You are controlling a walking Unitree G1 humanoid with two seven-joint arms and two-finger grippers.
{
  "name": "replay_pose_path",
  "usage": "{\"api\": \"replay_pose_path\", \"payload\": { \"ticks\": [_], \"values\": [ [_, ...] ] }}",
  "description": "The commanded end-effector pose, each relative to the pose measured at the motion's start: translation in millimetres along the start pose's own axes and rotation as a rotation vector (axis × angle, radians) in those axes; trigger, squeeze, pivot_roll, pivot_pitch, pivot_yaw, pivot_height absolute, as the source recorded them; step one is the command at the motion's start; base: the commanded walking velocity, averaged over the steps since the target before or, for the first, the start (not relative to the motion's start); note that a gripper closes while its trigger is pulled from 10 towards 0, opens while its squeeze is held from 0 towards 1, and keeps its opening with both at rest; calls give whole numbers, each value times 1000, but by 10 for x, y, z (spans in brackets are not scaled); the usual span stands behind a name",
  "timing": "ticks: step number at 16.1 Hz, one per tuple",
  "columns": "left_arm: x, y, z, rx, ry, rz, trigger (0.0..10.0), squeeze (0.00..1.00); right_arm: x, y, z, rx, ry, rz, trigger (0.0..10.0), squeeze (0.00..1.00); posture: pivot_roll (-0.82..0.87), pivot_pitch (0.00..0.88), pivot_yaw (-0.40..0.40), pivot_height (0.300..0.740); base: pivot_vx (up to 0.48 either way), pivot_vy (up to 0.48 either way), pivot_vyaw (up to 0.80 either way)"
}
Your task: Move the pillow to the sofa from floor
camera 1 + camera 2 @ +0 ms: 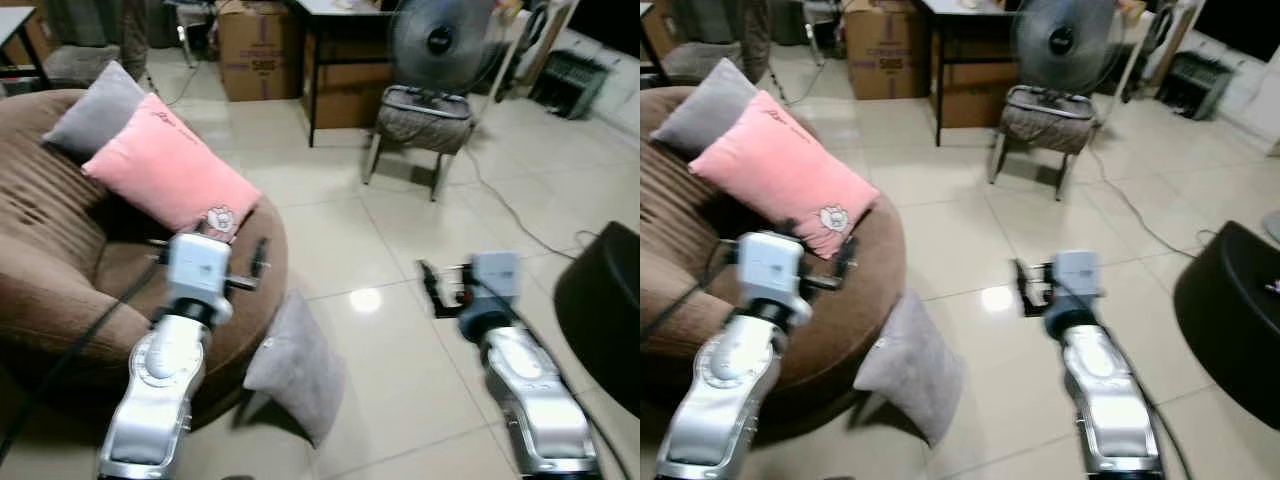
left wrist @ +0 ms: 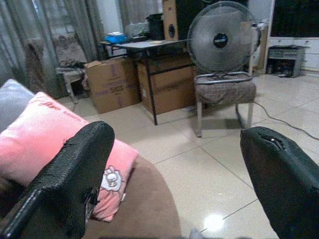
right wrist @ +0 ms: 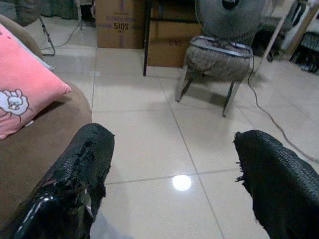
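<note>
The left claw is held with its fingers spread wide and empty, above the front rim of the brown sofa. The right claw, also wide open and empty, hangs over the floor well away from the sofa. The grey pillow leans on the floor against the sofa's front, between the two arms. A pink pillow lies on the sofa.

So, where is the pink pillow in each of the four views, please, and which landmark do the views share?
Left eye view: pink pillow lies upper left on the brown sofa, before a grey pillow.
Right eye view: again upper left on the sofa.
Left wrist view: at the left edge, partly behind a black finger.
Right wrist view: at the left edge; its rabbit picture shows.
Shared landmark: the fan above the stool.
</note>
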State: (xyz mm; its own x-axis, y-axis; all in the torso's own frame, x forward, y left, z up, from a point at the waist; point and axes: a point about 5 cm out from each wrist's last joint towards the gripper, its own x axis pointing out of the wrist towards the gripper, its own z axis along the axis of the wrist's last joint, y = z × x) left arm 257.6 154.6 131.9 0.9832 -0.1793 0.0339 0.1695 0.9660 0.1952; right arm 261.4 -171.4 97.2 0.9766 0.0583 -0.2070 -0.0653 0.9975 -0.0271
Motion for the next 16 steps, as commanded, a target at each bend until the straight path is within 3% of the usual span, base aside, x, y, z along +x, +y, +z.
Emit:
{"api": "replay_pose_path", "payload": {
  "ticks": [1,16],
  "values": [
    [-14,78,8,16,-2,20,10000,0,13,76,48,5,-25,29,10000,0,106,0,-57,740,262,0,0],
    [-14,106,-2,16,-2,15,10000,0,16,126,40,17,-33,45,10000,0,110,0,-49,740,305,0,-27]
  ]
}}
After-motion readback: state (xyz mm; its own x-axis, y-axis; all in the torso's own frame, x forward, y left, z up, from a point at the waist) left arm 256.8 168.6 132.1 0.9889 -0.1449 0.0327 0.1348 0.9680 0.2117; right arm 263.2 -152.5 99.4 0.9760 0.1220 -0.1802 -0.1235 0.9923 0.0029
